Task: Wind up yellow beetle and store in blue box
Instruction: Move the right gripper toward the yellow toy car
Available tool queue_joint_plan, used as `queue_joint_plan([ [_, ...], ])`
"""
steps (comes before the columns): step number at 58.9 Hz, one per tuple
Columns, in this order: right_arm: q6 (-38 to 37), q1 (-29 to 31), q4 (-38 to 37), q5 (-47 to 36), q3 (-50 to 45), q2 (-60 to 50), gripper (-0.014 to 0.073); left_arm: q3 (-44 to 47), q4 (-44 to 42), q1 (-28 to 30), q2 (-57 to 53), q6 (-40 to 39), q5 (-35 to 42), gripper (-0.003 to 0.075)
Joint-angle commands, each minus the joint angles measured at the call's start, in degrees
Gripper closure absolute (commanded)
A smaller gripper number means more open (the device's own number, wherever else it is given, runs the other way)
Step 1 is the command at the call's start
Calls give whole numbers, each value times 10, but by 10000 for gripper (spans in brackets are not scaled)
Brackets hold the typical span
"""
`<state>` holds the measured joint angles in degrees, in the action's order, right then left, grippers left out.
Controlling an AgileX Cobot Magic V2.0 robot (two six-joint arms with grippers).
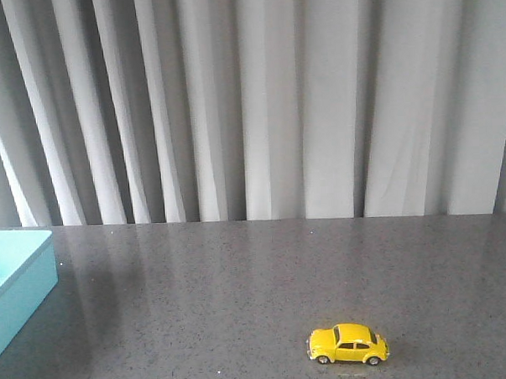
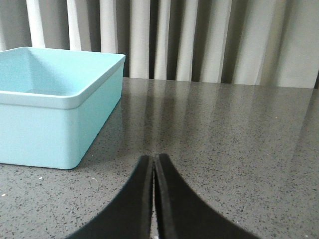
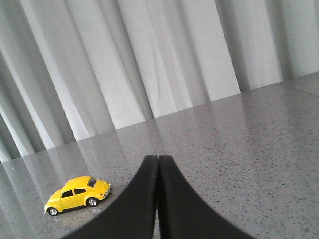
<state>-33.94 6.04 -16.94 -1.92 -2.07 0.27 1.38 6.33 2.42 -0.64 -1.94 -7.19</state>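
Both hands closed, empty: right hand (image 3: 158,162), left hand (image 2: 153,160). Yellow beetle (image 3: 77,194) sits on tabletop (image 1: 265,281) near right hand; blue box (image 2: 55,107) by left. We judge it light, rigid, slick; pinch across the doors.

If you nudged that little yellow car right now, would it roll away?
Probably. The yellow car stands on all four wheels on a smooth, glossy table, so a push along its length should roll it. Its rounded, shiny body looks rigid but possibly slippery to pinch.
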Motion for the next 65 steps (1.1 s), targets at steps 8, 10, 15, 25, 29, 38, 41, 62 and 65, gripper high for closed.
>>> queue_joint_plan([
  [8,6,3,-5,-44,3,6,601,-8,5,-2,-9,-4,44,726],
  [10,6,3,-5,-44,3,6,601,-8,5,-2,-9,-4,44,726],
  [15,6,3,-5,-44,3,6,601,-8,5,-2,-9,-4,44,726],
  [25,1,3,-3,-44,3,6,601,-8,5,-2,-9,-4,44,726],
  [29,-5,3,-3,-45,4,6,601,-8,5,-2,-9,-4,44,726],
  [38,-13,3,-3,-35,22,6,596,-8,5,-2,-9,-4,44,726],
  [41,-14,3,-3,-12,45,6,592,-8,5,-2,-9,-4,44,726],
  [62,-4,3,-14,120,303,70,529,-8,5,-2,-9,-4,44,726],
  [65,2,3,-7,129,325,84,521,-8,5,-2,-9,-4,44,726],
])
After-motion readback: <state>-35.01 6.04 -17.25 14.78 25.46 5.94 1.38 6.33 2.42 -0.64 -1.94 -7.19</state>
